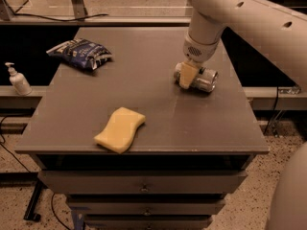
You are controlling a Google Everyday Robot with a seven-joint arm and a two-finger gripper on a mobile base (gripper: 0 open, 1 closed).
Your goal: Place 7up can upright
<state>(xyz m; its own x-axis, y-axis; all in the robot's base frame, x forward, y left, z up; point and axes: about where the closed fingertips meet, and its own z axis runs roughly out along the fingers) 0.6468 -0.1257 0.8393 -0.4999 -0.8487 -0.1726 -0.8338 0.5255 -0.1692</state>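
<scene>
The 7up can (207,80) lies on its side on the right part of the grey table (144,85), its silver end facing right. My gripper (188,79) comes down from the upper right and sits right at the can's left half, with its tan tip in front of the can and low to the table top. The can's left end shows just left of the gripper. The can's lettering does not show.
A yellow sponge (120,129) lies near the table's front edge. A blue snack bag (79,52) lies at the back left. A white pump bottle (18,79) stands on a ledge left of the table. Drawers (144,186) sit below the table top.
</scene>
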